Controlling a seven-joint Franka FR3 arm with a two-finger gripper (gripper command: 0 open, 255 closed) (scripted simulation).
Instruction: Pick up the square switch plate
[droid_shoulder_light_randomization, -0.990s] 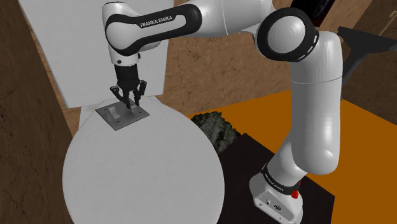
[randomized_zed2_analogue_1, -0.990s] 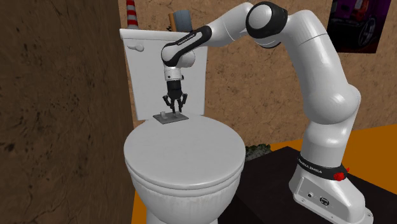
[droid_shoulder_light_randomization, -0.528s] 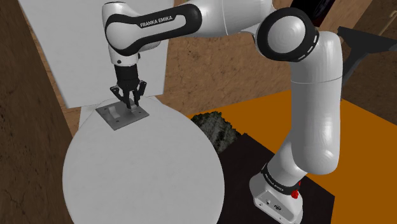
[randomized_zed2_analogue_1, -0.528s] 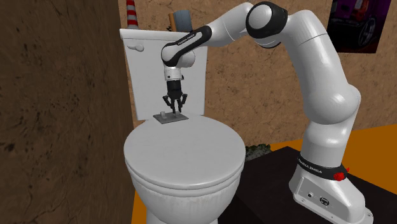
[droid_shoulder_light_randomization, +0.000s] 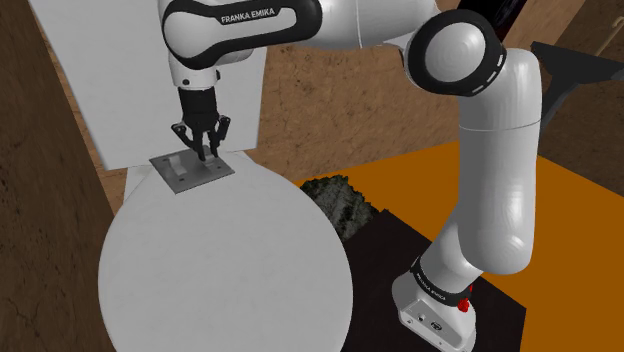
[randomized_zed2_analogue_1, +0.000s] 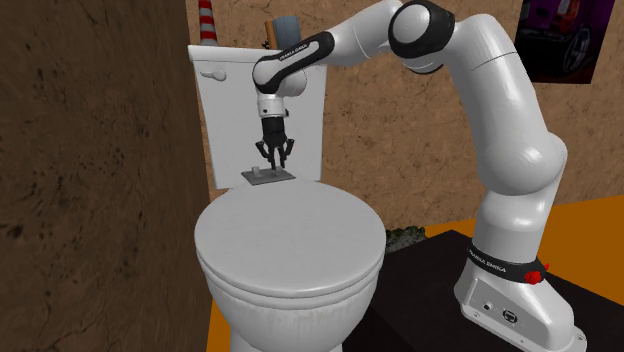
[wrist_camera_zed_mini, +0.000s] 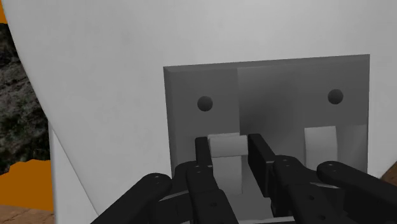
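Observation:
The square switch plate is grey, with four screw holes and two pale rocker switches. It hangs level just above the back of the white toilet lid, in front of the tank. My black gripper points straight down, shut on one of the plate's rockers. In the wrist view the plate fills the middle and the fingers of my gripper clasp the pale rocker between them. From the second exterior view the plate hangs under the gripper, over the lid.
The white tank stands close behind the gripper, with a striped cone and a grey cup on top. A brown wall closes the shoulder view's left. A dark rough lump lies between toilet and black stand on orange floor.
The gripper has risen a little with the plate in it, and the plate has come up off the lid. The fingers closed slightly tighter on the rocker.

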